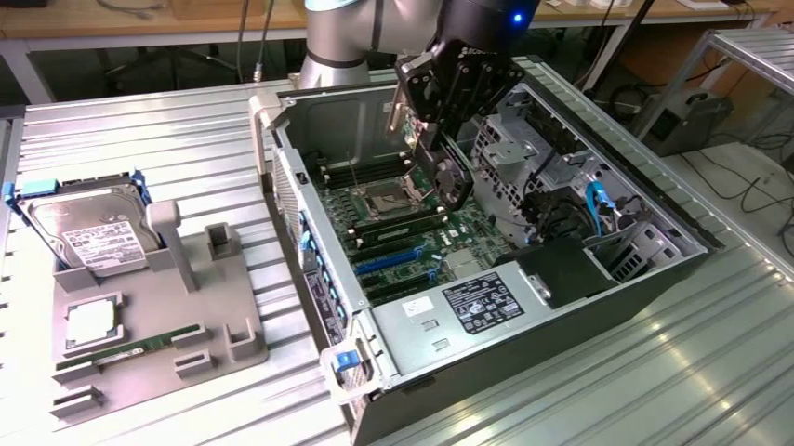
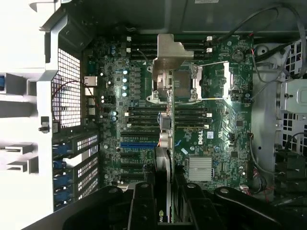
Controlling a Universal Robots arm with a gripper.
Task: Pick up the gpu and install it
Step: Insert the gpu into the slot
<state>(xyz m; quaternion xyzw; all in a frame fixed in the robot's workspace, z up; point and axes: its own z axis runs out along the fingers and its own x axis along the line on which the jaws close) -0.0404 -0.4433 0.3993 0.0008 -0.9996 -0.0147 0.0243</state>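
Observation:
My gripper (image 1: 437,130) hangs over the open computer case (image 1: 288,177) and is shut on the gpu (image 1: 452,181), a black card with a rounded cooler, held on edge above the motherboard (image 1: 397,228). In the wrist view the gpu (image 2: 163,143) shows edge-on between my black fingers (image 2: 143,203), and its silver end bracket (image 2: 168,52) shows in the upper middle. The card floats above the board, over the processor socket (image 2: 184,84) and the memory slots. The blue expansion slots (image 2: 136,144) lie beside the card's line, apart from it.
On the exterior view's left, a grey fixture (image 1: 186,279) carries a silver hard drive (image 1: 89,237), a processor chip (image 1: 93,321) and a green memory stick (image 1: 139,346). Inside the case sit the labelled power supply (image 1: 488,302), drive cages (image 1: 534,149) and cables (image 1: 602,209).

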